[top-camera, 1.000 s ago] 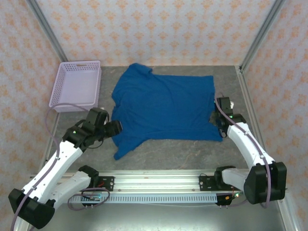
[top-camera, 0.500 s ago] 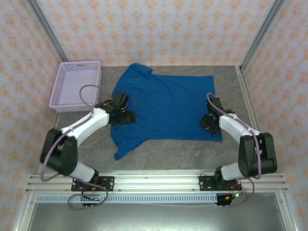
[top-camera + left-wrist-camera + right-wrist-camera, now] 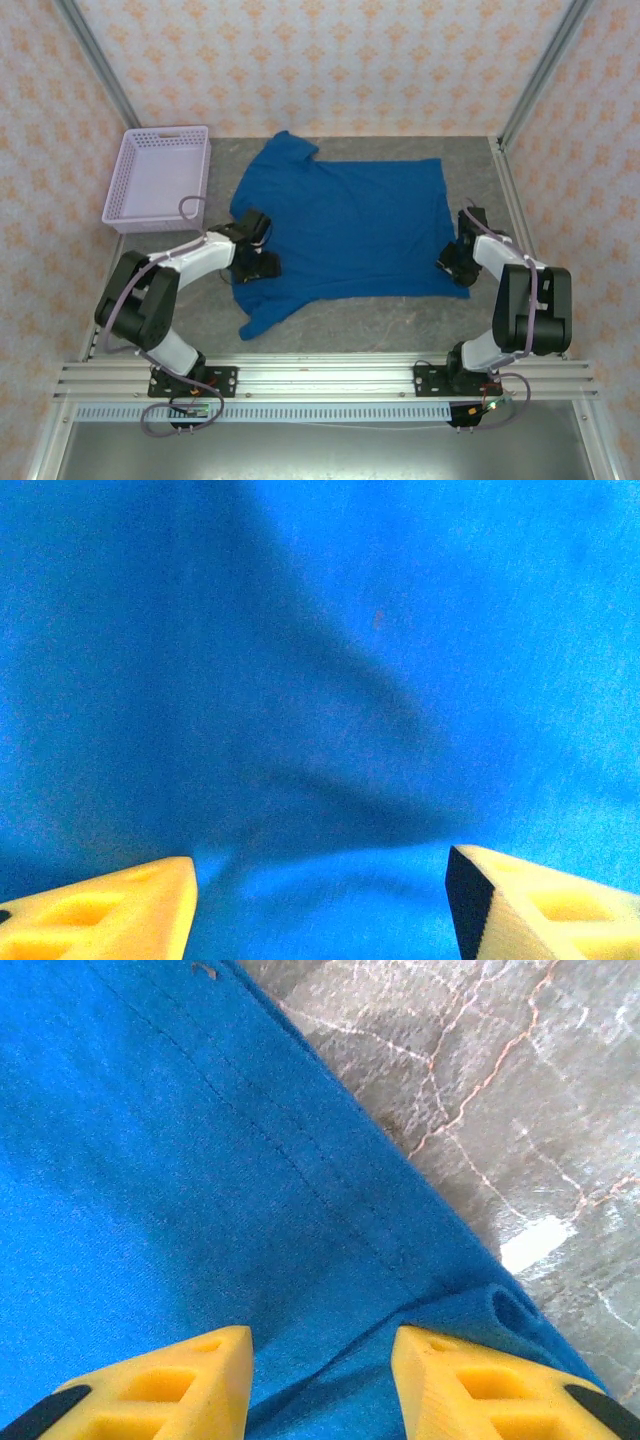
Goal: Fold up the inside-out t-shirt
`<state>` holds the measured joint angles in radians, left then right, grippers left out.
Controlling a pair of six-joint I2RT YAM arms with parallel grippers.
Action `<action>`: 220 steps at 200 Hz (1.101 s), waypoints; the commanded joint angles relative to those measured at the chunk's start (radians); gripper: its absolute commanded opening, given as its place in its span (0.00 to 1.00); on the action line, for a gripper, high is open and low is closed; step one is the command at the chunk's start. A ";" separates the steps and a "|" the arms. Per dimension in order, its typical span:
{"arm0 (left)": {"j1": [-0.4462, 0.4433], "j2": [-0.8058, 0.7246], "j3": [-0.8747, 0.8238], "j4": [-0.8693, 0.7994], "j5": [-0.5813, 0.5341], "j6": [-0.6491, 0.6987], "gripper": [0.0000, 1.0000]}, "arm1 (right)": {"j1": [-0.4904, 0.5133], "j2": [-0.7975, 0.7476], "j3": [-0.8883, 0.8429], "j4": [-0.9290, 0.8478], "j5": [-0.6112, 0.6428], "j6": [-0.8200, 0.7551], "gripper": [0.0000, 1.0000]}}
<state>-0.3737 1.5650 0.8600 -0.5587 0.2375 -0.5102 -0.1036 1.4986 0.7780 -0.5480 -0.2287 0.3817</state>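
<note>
The inside-out t-shirt (image 3: pixel 340 220) lies spread flat on the grey table, royal blue, one sleeve pointing to the near left. My left gripper (image 3: pixel 258 264) is down on the shirt's left side, by the armpit. In the left wrist view it (image 3: pixel 320 905) stands open over a soft ridge of the shirt (image 3: pixel 400 630). My right gripper (image 3: pixel 452 263) is at the shirt's near right corner. Its fingertips (image 3: pixel 180 1375) straddle the stitched hem (image 3: pixel 300 1160), where the corner curls into a small roll (image 3: pixel 510 1310); the jaws are apart, and the cloth between them is not pinched.
A lavender mesh basket (image 3: pixel 160 175) stands at the back left, just off the shirt. Bare marbled table (image 3: pixel 520 1080) runs right of the hem, and the cell's metal frame post (image 3: pixel 510 200) is close to the right arm.
The left arm swung in from the side and both arms came down onto the shirt. The left gripper settled near the left sleeve, the right one went to the near right corner, and its jaws narrowed a little.
</note>
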 commanded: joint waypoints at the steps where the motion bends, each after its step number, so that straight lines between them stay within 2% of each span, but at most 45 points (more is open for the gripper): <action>1: -0.010 -0.079 0.028 -0.094 0.033 -0.043 0.69 | 0.012 -0.039 0.033 -0.045 0.026 -0.020 0.43; 18: -0.001 -0.086 0.129 -0.088 -0.047 -0.002 0.71 | 0.073 -0.089 0.043 0.016 0.012 -0.036 0.45; 27: 0.026 -0.053 0.187 -0.063 -0.054 0.008 0.71 | 0.117 -0.103 0.041 0.059 -0.001 -0.050 0.46; 48: 0.101 0.065 0.304 0.048 -0.037 -0.009 0.71 | 0.196 -0.112 0.027 0.161 -0.020 -0.027 0.50; 73: 0.151 0.255 0.494 0.095 -0.046 0.003 0.71 | 0.223 -0.063 0.021 0.286 -0.060 0.033 0.51; 96: 0.181 0.443 0.664 0.036 -0.062 0.041 0.70 | 0.223 0.019 0.096 0.253 -0.045 0.032 0.51; 134: 0.238 0.622 0.837 -0.036 -0.105 0.096 0.70 | 0.223 0.097 0.144 0.256 -0.027 0.029 0.51; 172: 0.276 0.723 0.936 -0.080 -0.110 0.124 0.70 | 0.225 0.161 0.172 0.242 -0.052 0.037 0.51; 220: 0.285 0.844 1.132 -0.168 -0.088 0.172 0.70 | 0.215 0.220 0.251 0.138 0.064 -0.012 0.52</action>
<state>-0.0891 2.3486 1.9228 -0.6453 0.1558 -0.3851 0.1173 1.6882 0.9630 -0.3420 -0.2508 0.3996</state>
